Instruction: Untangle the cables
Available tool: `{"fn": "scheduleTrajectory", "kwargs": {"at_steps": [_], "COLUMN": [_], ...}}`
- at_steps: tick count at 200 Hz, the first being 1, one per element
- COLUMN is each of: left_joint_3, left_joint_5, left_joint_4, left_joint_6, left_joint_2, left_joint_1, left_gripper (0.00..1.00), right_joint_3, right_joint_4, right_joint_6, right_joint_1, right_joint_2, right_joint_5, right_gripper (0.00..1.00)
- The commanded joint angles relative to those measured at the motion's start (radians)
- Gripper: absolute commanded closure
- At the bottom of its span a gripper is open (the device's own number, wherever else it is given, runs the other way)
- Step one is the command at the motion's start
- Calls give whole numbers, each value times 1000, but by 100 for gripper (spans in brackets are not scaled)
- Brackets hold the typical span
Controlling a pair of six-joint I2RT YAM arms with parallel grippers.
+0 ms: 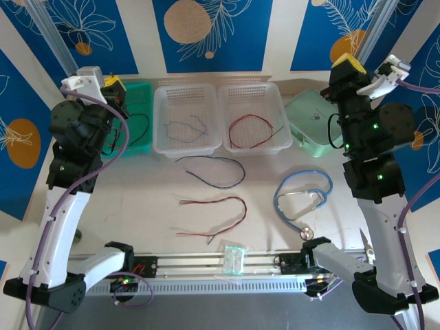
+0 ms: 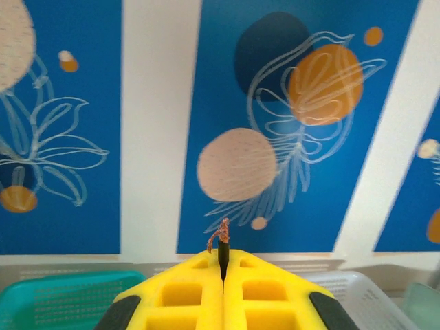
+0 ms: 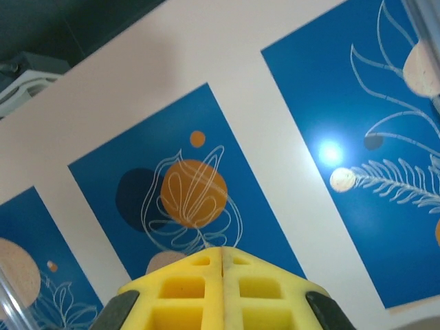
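Note:
My left gripper is shut on the end of a black cable, whose frayed copper tip pokes up between the yellow fingers. From above, that gripper is raised over the teal tray and the black cable hangs down into the tray. A blue cable lies in the left white basket and a red one in the right basket. A dark blue-black cable and a red cable lie loose on the table. My right gripper, held high at the back right, is shut with nothing in it.
Two white baskets stand side by side at the back, with a pale green box to their right. A light-blue stethoscope lies at the right of the table. A small clear bag rests on the front rail.

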Motion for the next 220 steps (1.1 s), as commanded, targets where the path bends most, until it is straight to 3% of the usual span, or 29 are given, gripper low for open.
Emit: {"fn": "scheduleTrajectory", "kwargs": {"at_steps": [1, 43, 61, 87, 105, 140, 159, 220], "left_joint_3": [13, 45, 66, 49, 24, 8, 8, -10], "left_joint_5": [229, 384, 436, 522, 536, 537, 539, 537], "left_joint_4": [43, 36, 28, 86, 123, 129, 122, 110], "left_joint_6": [-38, -88, -141, -235, -276, -284, -285, -289], "left_joint_2": [-1, 41, 75, 109, 114, 108, 103, 85], "left_joint_1": [5, 5, 5, 2, -4, -9, -10, -10], "left_gripper": [100, 100, 100, 100, 100, 100, 100, 100], "right_joint_3": [14, -5, -27, -97, -158, -357, -312, -118], "right_joint_4": [-101, -154, -145, -77, -15, 259, 239, 276], "right_joint_6": [104, 178, 127, -3, -193, -753, -881, -1221], "right_joint_1": [-5, 15, 45, 135, 232, 452, 494, 649], "right_joint_2": [40, 124, 145, 144, 145, 167, 247, 476], "right_joint_5": [-179, -450, -571, -607, -593, -493, -523, -424], "right_gripper": [100, 66, 55, 44, 40, 34, 33, 33]}}
